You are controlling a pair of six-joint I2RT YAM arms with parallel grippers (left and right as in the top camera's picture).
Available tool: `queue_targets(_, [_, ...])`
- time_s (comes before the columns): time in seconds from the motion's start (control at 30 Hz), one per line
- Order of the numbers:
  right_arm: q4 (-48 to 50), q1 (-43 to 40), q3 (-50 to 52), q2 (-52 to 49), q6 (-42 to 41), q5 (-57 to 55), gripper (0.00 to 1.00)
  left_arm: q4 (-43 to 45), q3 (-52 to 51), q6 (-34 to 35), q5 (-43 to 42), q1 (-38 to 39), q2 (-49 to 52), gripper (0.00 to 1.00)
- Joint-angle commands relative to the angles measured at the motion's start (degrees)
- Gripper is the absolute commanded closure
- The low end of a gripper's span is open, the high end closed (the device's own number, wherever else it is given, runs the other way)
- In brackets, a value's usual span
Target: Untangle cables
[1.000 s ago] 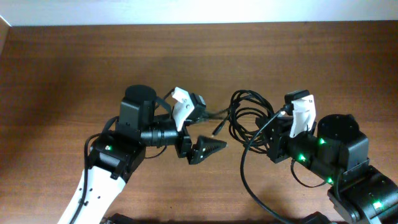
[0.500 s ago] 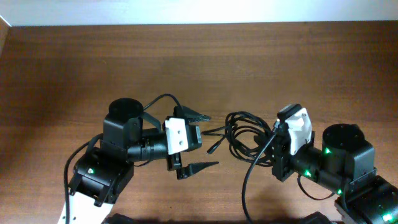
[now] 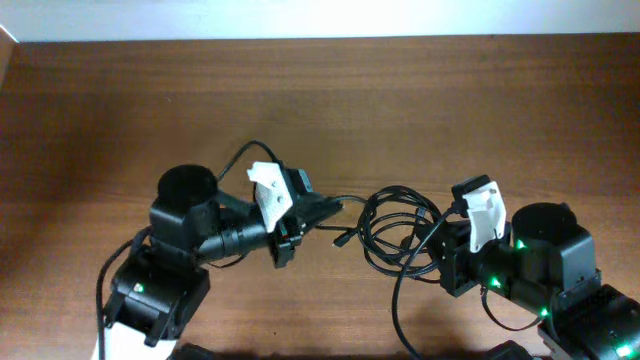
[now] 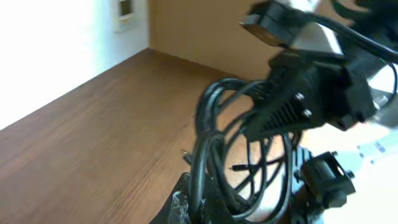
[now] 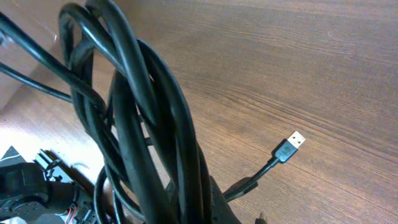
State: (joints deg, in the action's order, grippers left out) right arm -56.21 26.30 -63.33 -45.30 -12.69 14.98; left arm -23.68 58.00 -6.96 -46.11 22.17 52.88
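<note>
The cables point(image 3: 393, 226) form one black looped tangle above the brown table point(image 3: 120, 110), hanging between my two arms. On its left side my left gripper point(image 3: 322, 208) is shut on a strand. In the left wrist view the loops point(image 4: 214, 134) rise out of the shut left gripper point(image 4: 200, 202). My right gripper point(image 3: 438, 238) is shut on the tangle's right side. The right wrist view shows a thick bundle of strands point(image 5: 143, 106) clamped in the right gripper point(image 5: 205, 199). A loose USB plug point(image 5: 290, 147) hangs above the wood, and a small plug point(image 3: 340, 240) sticks out below the left gripper.
A white wall strip point(image 3: 320, 18) borders the table's far edge. Each arm's own thicker black wire point(image 3: 398, 300) curves near the tangle. The right arm's body point(image 4: 311, 93) fills the upper right of the left wrist view.
My left gripper was open beside the tangle and has now shut on a strand. My right gripper and the tangle have shifted toward the table's near edge.
</note>
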Motion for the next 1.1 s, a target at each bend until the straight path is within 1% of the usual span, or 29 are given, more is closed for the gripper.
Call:
queue_targets(0.0, [-1.3,-0.1,-0.7,0.4,-0.3,-3.7,0.96,0.5,0.9,12.6,10.6,-0.3,-2.5,1.00])
queue_targets(0.07, [-1.0,-0.1,-0.7,0.4,-1.2,-3.7,0.96,-4.5,0.9,18.3,17.8,-0.3,-2.4,1.00])
queue_targets(0.1, [-0.5,-0.1,-0.7,0.4,-1.8,-3.2,0.96,-6.8,0.9,20.2,19.9,-0.3,-2.4,1.00])
queue_targets(0.13, [0.3,-0.1,-0.7,0.4,-1.8,-2.4,0.96,-11.1,0.9,20.5,20.7,-0.3,-2.4,1.00])
queue_targets(0.27, [8.6,-0.1,-0.7,0.4,-3.5,4.3,0.96,-21.7,0.9,20.4,20.4,-0.3,-1.5,1.00])
queue_targets(0.3, [9.7,-0.1,-0.7,0.4,-4.4,4.4,0.96,-22.7,0.9,20.4,20.0,-0.1,-1.2,1.00])
queue_targets(0.33, [10.2,-0.1,-0.7,0.4,-4.5,4.4,0.96,-22.7,0.9,20.4,18.1,-0.1,-1.2,1.00])
queue_targets(0.4, [12.2,-0.1,-0.7,0.4,-7.1,4.3,0.96,-22.6,0.9,20.2,13.6,-0.1,-1.1,1.00])
queue_targets(0.47, [13.7,-0.1,-0.7,0.4,-7.8,4.3,0.96,-22.5,0.9,20.2,11.2,1.9,-0.7,1.00])
queue_targets(0.5, [13.8,-0.1,-0.7,0.4,-7.8,4.4,0.96,-21.7,0.9,20.1,11.1,3.8,-0.5,1.00])
queue_targets(0.53, [13.6,0.0,-0.7,0.2,-7.8,5.6,0.96,-19.1,0.9,20.1,11.1,6.4,0.0,1.00])
queue_targets(0.57, [13.1,-0.1,-0.7,-0.2,-7.8,7.3,0.96,-15.2,0.9,20.2,11.1,8.7,0.7,1.00])
queue_targets(0.63, [9.4,-0.1,-0.7,-0.7,-7.7,7.8,0.96,-3.4,0.9,20.2,11.1,13.3,3.4,1.00])
queue_targets(0.7, [7.9,-0.1,-0.7,-0.7,-7.5,7.8,0.96,1.1,0.9,20.2,11.1,14.6,5.2,1.00])
queue_targets(0.77, [5.9,-0.1,-0.7,-0.7,-7.1,6.8,0.96,4.9,0.9,23.9,11.1,14.6,6.7,1.00])
queue_targets(0.9, [1.6,-0.1,-0.6,-0.7,-7.1,0.2,0.96,10.0,0.9,24.1,11.3,14.0,5.7,1.00])
queue_targets(1.07, [-1.3,-0.1,-0.6,-0.7,-7.1,-3.9,0.96,9.5,0.9,24.1,11.4,6.6,-1.2,1.00])
